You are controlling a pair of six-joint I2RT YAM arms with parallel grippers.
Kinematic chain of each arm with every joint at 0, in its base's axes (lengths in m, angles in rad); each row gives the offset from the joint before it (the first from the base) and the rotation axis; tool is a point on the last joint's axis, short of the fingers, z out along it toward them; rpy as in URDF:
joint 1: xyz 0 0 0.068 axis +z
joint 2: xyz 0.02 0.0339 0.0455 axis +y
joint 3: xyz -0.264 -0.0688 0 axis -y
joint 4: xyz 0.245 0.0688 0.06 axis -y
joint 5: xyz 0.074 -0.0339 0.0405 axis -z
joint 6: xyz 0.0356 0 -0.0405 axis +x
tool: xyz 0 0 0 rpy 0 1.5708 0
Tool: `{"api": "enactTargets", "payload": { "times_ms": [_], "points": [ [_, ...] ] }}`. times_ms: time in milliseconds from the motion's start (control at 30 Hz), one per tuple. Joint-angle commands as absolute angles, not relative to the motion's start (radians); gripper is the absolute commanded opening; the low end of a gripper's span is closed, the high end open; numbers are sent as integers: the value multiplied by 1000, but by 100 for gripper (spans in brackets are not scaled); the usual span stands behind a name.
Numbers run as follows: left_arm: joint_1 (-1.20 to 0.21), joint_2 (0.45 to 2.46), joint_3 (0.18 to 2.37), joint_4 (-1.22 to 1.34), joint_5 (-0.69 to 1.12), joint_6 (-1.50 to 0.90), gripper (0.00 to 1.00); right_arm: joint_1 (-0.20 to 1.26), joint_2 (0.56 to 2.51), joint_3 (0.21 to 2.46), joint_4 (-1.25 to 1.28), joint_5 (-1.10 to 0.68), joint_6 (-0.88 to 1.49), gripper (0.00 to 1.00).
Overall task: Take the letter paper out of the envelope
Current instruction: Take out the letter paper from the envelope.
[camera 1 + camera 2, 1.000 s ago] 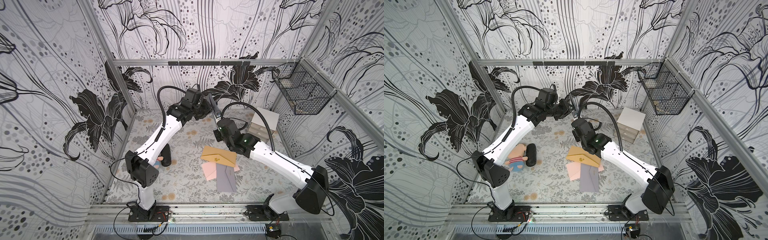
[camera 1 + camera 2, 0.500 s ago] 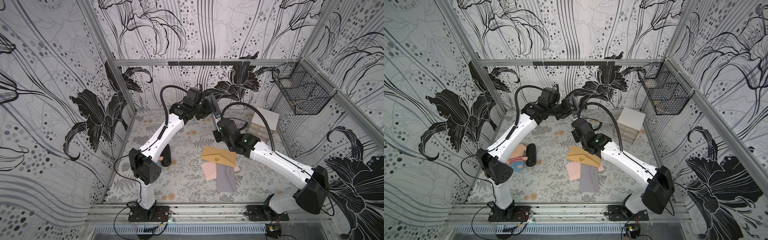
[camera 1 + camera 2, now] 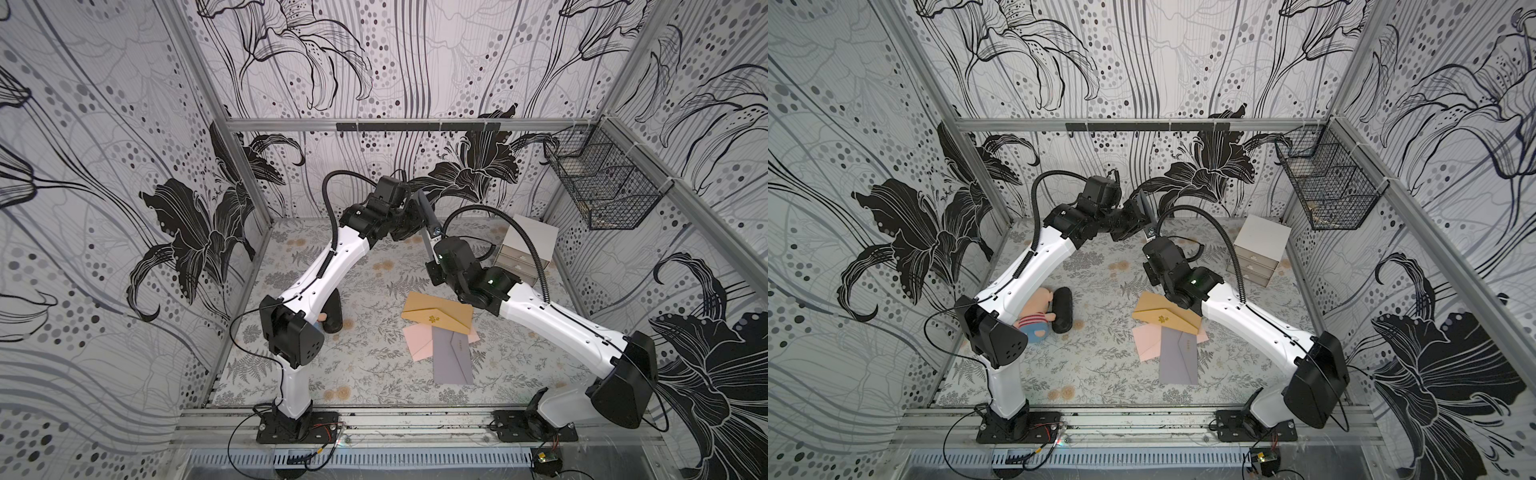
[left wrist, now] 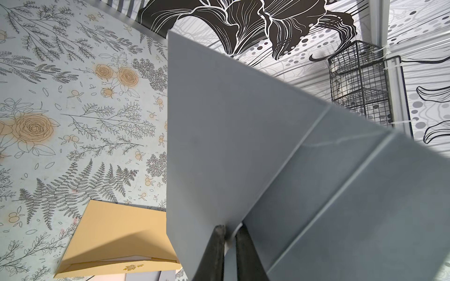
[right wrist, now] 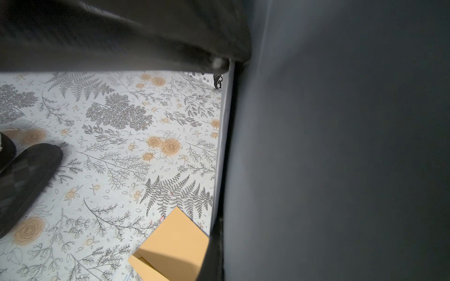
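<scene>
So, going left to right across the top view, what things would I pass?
Plush doll → black oblong object → yellow envelope → white drawer chest → wire basket.

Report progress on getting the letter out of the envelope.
Done: the grey envelope is held up off the table, flap open, with the right claw shut on it. In hand: the left claw is pinching a grey panel at the fold. Left: no letter paper shows outside yet, so the pull-out remains.

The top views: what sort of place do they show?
Probably a robot test booth: printed wall panels on an aluminium frame, the left arm and right arm bolted to a front rail, and loose envelopes on a floral tabletop.
</scene>
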State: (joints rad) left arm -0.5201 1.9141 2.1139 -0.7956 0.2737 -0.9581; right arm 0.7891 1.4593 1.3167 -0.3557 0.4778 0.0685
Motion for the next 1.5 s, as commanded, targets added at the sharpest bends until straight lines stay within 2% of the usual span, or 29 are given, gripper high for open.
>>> {"api": "enactTargets", "payload": {
  "times_ms": [0,167,533,1467],
  "points": [
    [-521,1908,2135,-797,266,-958,13,772,1440,1320,-372,441,102,0],
    [-522,1911,2125,-812,275,-959,0,766,1442,1320,-371,425,108,0],
    [-522,1910,2134,-821,270,-960,0,757,1434,1305,-385,423,115,0],
    [-531,1845,2133,-857,247,-973,0,697,1466,1309,-412,223,148,0]
  ]
}}
